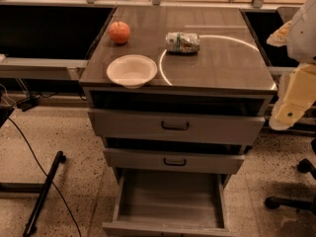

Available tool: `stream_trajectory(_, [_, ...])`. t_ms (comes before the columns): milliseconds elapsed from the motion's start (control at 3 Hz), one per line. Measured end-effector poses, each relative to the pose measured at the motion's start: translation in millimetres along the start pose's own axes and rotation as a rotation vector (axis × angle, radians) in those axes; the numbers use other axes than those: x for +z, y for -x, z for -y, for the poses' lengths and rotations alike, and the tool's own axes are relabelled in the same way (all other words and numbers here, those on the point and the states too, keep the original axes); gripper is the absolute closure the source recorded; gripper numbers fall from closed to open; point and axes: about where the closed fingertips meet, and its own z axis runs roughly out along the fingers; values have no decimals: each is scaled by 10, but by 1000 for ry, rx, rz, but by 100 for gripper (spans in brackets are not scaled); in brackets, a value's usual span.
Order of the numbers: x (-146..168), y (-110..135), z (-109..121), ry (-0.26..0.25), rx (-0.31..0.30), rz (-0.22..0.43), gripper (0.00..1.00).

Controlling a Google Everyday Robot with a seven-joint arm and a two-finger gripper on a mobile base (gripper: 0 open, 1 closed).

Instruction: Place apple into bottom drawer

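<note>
The apple [119, 32], small, round and red-orange, sits on the cabinet top [222, 58] near its back left corner. The bottom drawer [170, 201] is pulled wide open and shows a bare inside. My arm hangs at the right edge of the camera view, with the gripper [289, 110] beside the cabinet's right front corner, far from the apple and holding nothing that I can see.
A white bowl [132, 70] stands at the top's front left, in front of the apple. A crushed silver-green can [182, 42] lies mid-top. The top drawer [175, 126] and middle drawer [174, 161] stand slightly out. A chair base [291, 201] is at the right, and a black bar and cable [44, 191] at the left.
</note>
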Motion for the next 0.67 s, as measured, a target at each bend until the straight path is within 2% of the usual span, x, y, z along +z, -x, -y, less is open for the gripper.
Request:
stream_trajectory(333, [0,1,1,0,0,0,0])
stream_trajectory(667, [87,146,221,15,-20,25,0])
